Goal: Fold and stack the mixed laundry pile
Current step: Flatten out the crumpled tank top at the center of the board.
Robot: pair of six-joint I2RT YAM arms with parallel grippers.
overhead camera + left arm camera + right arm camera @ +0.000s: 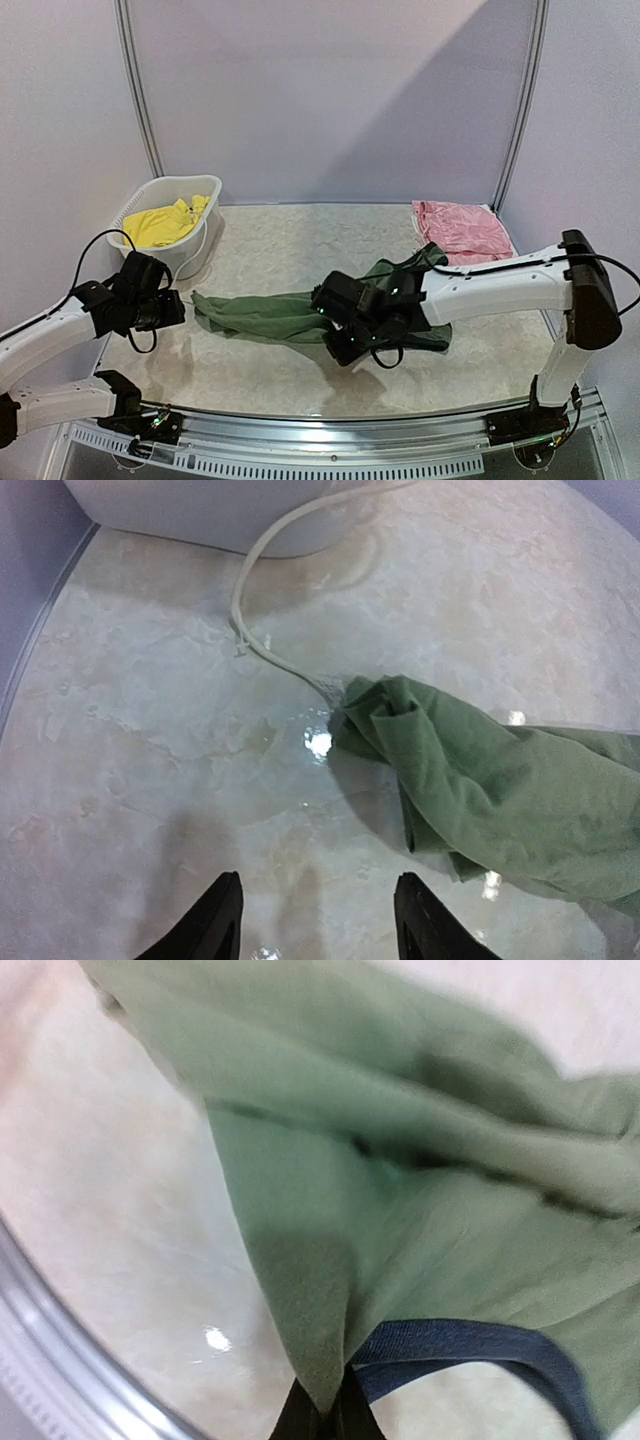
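Olive-green tank top (400, 1220) cloth fills the right wrist view, a fold beside its dark trim pinched in the right jaws — clamped tight on it, probably to lift and spread the garment. It lies bunched on the bench (300, 385). Left jaws hover half parted over bare bench near its other end — holding nothing.

A pale, beige-marbled tabletop (270, 240) with a glossy sheen carries everything. At its far left corner stands a white plastic slotted basket (170, 181), and a thin white cord (240, 600) trails from it onto the bare surface. The cord ends at the bunched left end of a long, rumpled olive-green soft garment (260, 315), which stretches across the middle. A crinkled pink garment (460, 228) lies spread at the far right corner, well apart from the basket.
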